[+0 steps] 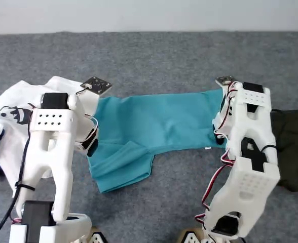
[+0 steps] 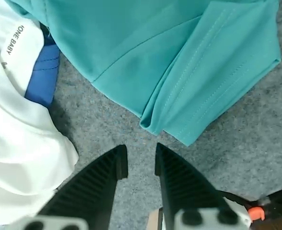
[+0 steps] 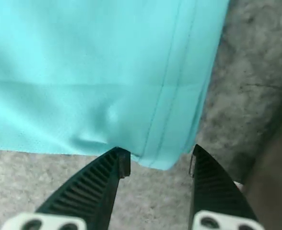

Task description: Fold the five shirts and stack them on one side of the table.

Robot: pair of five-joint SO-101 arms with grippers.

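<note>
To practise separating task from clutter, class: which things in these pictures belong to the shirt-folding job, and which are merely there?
Belong to the job:
teal shirt
white shirt
dark shirt
blue garment under the white one
left gripper, open
right gripper, open at the teal shirt's corner

Merely there:
grey table covering
pale wall behind

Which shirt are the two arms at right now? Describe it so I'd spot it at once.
On the grey table, look between the two white arms. The teal shirt lies spread out there. It is the only teal one: a white shirt lies by the left arm, a dark shirt by the right arm.
</note>
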